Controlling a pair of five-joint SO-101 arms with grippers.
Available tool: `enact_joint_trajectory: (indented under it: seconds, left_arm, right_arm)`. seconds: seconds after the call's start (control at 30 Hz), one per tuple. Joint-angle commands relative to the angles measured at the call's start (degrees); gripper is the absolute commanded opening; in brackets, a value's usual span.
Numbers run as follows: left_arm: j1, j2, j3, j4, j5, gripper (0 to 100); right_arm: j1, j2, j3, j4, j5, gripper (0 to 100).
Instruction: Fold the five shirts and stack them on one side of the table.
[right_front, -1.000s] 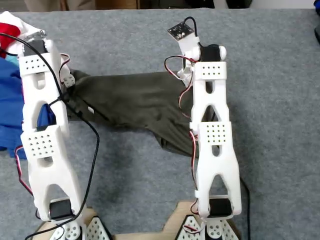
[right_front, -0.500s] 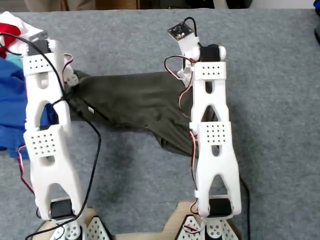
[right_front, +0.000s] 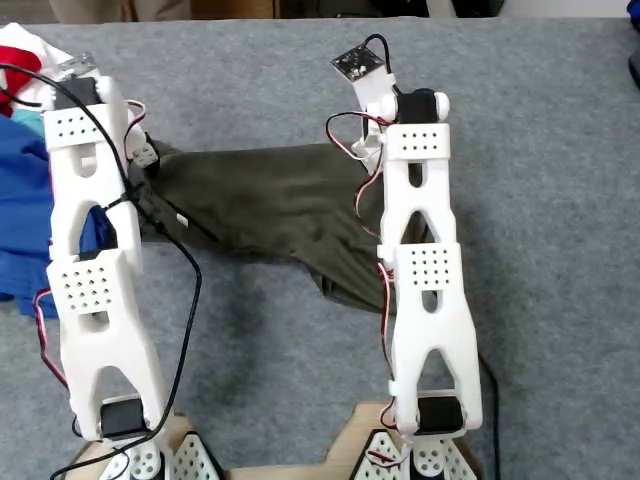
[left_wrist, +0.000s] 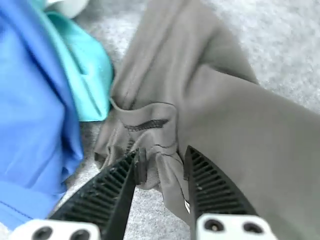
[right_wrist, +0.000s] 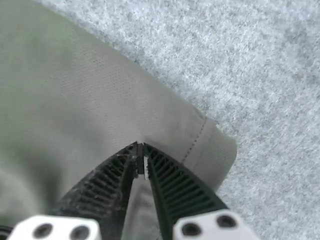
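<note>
Grey felt-type table cover (right_front: 560, 200), 2 arms out over it side by side. Olive shirt (right_front: 270, 205) lay flat-ish on the cover btwn the 2 grippers, one end at each.

L gripper (left_wrist: 164, 154): jaws part-way open, with a bunched, seamed edge of the olive shirt sitting btwn the fingers. Cloth not visibly squeezed, so logged as not gripped.

R gripper (right_wrist: 140, 150): jaws closed to the tips, pinching a fold of the olive shirt just inboard of a stitched hem/cuff.

Progress (judgement): early.
- Olive shirt was wrinkled and unfolded. No folded shirt or stack seen.
- Blue shirt (right_front: 20, 220), teal shirt (left_wrist: 87, 80) and a white/red garment (right_front: 20, 50) sat in a loose heap on the outer side of the L gripper. The teal one touched the olive shirt's end there.
- Couldn't count all 5.
- Left to do, as far as seen: every fold + the stacking.

Orientation:
- Long axis of the olive shirt ran gripper to gripper, across the table.
- One lobe trailed from the R gripper end back toward the arm bases, under the R arm.
- Stitched edge at the R gripper pointed away from the L gripper.
- Collar end vs. hem end: couldn't tell.
</note>
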Motion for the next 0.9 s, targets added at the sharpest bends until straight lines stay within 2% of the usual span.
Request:
enact_joint_trajectory:
  seconds: [0.0,0.17,0.43,0.87]
  left_arm:
    - [-0.62,-0.75,-1.05,0.44,2.81,13]
    - [1.14,0.57,1.76,-1.14,3.16,13]
    - [1.14,5.67,-1.67,-1.05,3.25,13]
    - [1.05,2.95,-2.02,0.09,3.34,13]
  right_arm:
    - [-0.84,-0.22,-0.57,-0.88,0.44,0.6]
    - [-0.84,-0.22,-0.57,-0.88,0.44,0.6]
    - [-0.84,-0.22,-0.57,-0.88,0.44,0.6]
    - [-0.84,-0.22,-0.66,-0.88,0.44,0.6]
